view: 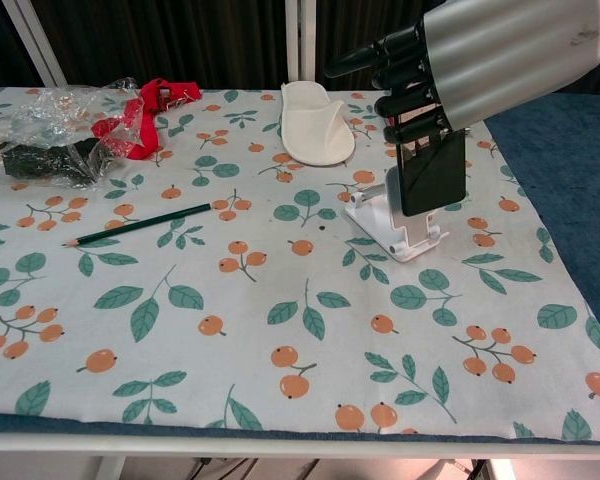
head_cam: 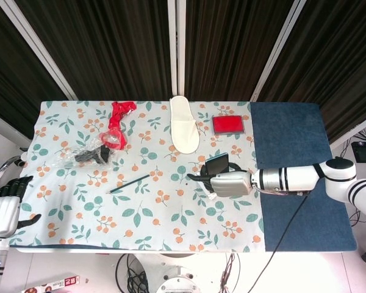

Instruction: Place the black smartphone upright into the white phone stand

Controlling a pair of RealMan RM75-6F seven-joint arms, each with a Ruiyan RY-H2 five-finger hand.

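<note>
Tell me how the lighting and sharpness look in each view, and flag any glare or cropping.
Head view: even, bright light, soft shadows, everything sharp; the left hand is cut by the frame edge. Chest view: the right hand looms close, its silver back showing a broad bright sheen and running off the top edge; the black smartphone reads as a flat dark slab without detail, and the white phone stand stays crisp.
</note>
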